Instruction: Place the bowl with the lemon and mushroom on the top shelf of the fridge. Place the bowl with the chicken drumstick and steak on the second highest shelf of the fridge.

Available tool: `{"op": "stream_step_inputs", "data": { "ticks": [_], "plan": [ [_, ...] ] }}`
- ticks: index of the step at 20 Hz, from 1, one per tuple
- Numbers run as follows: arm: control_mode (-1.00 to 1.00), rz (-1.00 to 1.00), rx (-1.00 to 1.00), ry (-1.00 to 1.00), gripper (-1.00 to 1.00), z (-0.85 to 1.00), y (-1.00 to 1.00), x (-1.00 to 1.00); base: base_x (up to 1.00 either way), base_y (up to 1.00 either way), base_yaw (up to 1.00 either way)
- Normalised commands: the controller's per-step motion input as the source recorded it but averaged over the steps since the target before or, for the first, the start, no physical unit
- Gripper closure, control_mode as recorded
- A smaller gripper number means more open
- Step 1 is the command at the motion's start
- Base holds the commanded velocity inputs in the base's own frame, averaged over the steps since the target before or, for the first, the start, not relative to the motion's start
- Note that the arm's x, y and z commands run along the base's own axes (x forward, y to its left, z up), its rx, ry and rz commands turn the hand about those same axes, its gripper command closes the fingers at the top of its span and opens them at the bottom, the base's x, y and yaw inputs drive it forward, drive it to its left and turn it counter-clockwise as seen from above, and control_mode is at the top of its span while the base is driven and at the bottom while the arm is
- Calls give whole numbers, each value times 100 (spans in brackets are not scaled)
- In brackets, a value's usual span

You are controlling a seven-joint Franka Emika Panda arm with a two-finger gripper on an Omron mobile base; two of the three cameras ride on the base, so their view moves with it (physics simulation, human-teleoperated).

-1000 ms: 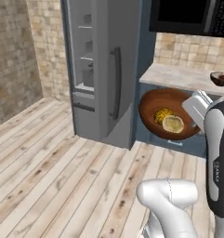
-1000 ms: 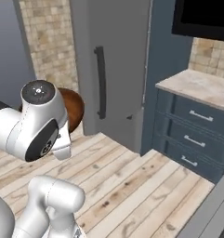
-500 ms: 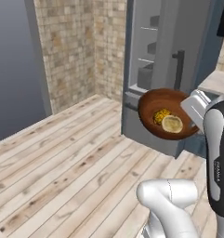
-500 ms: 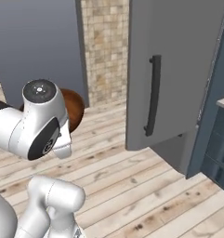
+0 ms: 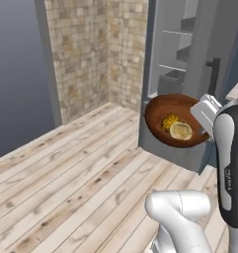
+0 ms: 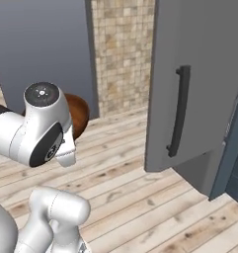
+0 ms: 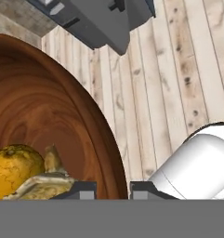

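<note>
Left base view shows the bowl (image 5: 176,122) with the lemon (image 5: 169,121) and mushroom (image 5: 180,130) held up in the air by the gripper (image 7: 112,188), whose jaws are closed on its rim, near the open fridge (image 5: 189,74). Its shelves (image 5: 176,32) lie just beyond, above the bowl in the picture. Neither bowl is on a shelf yet, so the first placing appears under way and the second has not begun.

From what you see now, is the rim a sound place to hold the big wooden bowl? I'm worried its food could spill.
Likely yes. The gripper pinches the bowl with the lemon and mushroom at its thin rim, one finger inside and one outside, coming from the edge nearest the arm. The wall is deep, so the lemon and mushroom sit low inside.
</note>
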Motion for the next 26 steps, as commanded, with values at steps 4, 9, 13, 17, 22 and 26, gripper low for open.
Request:
{"op": "stream_step_inputs", "data": {
  "ticks": [4,9,13,17,22,26],
  "plan": [
    [100,0,0,0,100,0,0,0,100,76,-8],
    [100,0,0,0,100,0,0,0,100,68,-10],
    [100,0,0,0,100,0,0,0,100,38,-10],
    [100,0,0,0,100,0,0,0,100,9,-25],
    [100,0,0,0,100,0,0,0,100,5,-42],
    [100,0,0,0,100,0,0,0,100,8,-50]
  ]
}}
